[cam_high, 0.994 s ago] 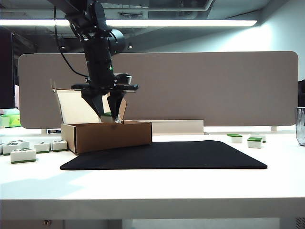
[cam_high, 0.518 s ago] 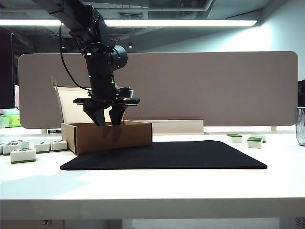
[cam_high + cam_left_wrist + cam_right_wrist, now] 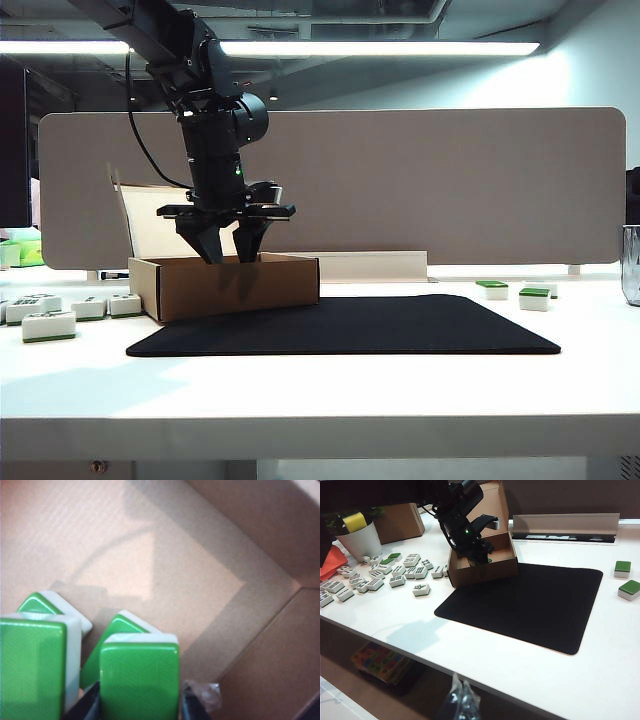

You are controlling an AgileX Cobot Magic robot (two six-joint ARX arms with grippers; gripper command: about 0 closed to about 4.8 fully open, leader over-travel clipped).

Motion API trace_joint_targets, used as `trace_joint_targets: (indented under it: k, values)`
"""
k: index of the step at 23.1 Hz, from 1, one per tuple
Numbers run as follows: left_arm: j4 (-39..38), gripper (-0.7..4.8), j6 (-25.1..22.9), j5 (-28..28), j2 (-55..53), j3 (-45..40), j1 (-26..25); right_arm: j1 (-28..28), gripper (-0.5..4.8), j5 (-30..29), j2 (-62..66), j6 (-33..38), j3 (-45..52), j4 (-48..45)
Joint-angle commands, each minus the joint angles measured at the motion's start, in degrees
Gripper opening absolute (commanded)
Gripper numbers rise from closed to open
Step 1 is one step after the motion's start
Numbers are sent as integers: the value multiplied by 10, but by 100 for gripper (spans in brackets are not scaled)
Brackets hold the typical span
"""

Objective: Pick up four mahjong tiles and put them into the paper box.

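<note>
The brown paper box (image 3: 235,285) stands open at the black mat's back left corner. My left gripper (image 3: 230,260) points down into it, fingertips below the rim. In the left wrist view my left gripper (image 3: 142,705) has a green-topped mahjong tile (image 3: 140,675) between its fingers, which are opening around it. Three more green mahjong tiles (image 3: 32,665) (image 3: 37,602) (image 3: 120,625) lie on the box floor (image 3: 175,570), one of them partly under the tile between the fingers. My right gripper (image 3: 461,700) hangs shut and empty in front of the table's near edge.
Two green-topped tiles (image 3: 492,289) (image 3: 534,298) lie at the right, past the black mat (image 3: 380,325). Several white-faced tiles (image 3: 395,572) are scattered left of the box. A white pot (image 3: 360,540) stands behind them, and a glass (image 3: 631,265) at the far right edge.
My left gripper has sunk into the box with the tile. The tile showed above the rim a second ago and is now hidden behind the box wall in the exterior view.
</note>
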State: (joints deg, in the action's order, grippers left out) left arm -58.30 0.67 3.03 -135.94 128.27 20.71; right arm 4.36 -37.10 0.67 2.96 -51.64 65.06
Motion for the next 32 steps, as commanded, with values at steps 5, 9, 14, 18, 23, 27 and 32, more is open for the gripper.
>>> trace_joint_targets:
  k: [5, 9, 14, 18, 23, 27, 32]
  values:
    - [-9, 193, -35, 29, 30, 5, 0, 0, -1, 0, -7, -2, -2, -6]
    - [-10, 193, -38, 53, 52, 5, 0, 0, -1, 0, -7, -2, -2, -6]
    - [-40, 192, -37, 34, 118, 5, 0, 0, -1, 0, -7, -2, -2, -6]
    - [-73, 178, -37, 34, 158, 4, 0, 0, -1, 1, -7, -2, -2, -6]
    - [-106, 178, -39, 34, 240, -29, -1, 0, -1, 0, -7, -2, -2, -6]
    - [-114, 178, -43, 41, 302, -71, -9, 0, -1, 0, -7, -2, -2, -6]
    - [-116, 179, -83, 100, 433, -202, -43, 0, -1, -1, -7, -2, -2, -6]
